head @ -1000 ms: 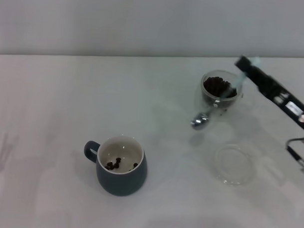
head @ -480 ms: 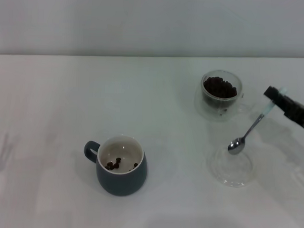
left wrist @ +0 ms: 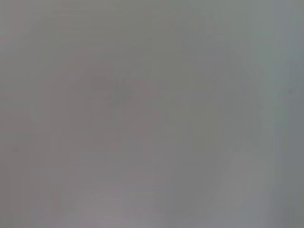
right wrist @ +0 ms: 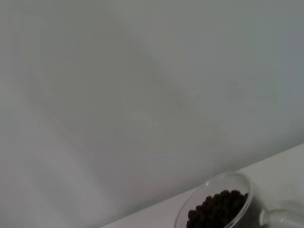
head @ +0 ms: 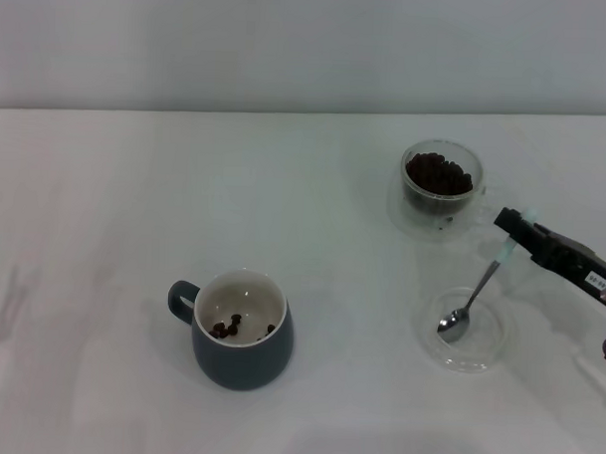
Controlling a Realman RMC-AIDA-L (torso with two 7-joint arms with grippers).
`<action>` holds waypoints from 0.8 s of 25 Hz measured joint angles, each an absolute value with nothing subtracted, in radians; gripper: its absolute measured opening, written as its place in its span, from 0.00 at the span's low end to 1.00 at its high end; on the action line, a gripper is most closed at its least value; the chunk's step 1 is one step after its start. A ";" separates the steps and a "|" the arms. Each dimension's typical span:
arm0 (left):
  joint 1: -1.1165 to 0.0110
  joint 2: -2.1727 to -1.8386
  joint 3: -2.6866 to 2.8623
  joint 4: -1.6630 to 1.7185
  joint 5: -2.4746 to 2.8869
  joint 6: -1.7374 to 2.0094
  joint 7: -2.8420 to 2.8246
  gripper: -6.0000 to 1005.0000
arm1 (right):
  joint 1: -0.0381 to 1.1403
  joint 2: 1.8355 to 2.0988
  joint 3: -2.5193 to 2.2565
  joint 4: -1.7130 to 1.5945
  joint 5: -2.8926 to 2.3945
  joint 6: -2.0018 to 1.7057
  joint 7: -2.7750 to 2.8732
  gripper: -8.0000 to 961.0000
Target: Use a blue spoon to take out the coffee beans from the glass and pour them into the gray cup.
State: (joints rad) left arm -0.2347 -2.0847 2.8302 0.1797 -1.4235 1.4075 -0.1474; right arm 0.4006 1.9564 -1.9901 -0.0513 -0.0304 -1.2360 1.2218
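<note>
Head view. The right gripper (head: 515, 232) enters from the right edge of the frame at mid height, its dark fingers pinched on the pale-blue end of the blue spoon (head: 472, 298). The spoon slopes down and to the left from that grip, and its shiny metal bowl lies over the flat clear glass dish (head: 464, 329) at lower right; whether the bowl rests on the dish or hangs just above it cannot be told, and no beans can be made out in it.

The glass (head: 440, 188) stands upright in the upper right of the frame, just above the gripper and apart from it, holding a dark heap of coffee beans (head: 439, 175). The gray cup (head: 242, 329) stands at lower centre-left, well apart from the glass, its loop handle pointing to the left of the frame; a few beans lie on its cream-white bottom. All three vessels rest on the white table (head: 135, 201).

Right wrist view. Only the glass and its beans show, at the lower right of the frame, beneath a plain pale wall (right wrist: 142, 85).

Left wrist view. A uniform gray field; the left gripper appears in no view.
</note>
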 joint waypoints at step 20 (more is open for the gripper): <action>-0.229 -2.086 2.830 0.189 -1.426 1.408 -0.147 0.86 | 0.409 1.987 -1.990 -0.065 -0.051 -1.198 1.233 0.40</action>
State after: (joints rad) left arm -0.2286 -2.0863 2.8301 0.1889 -1.4263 1.4082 -0.1472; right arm 0.4091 1.9865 -1.9898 -0.0646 -0.0513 -1.1982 1.2329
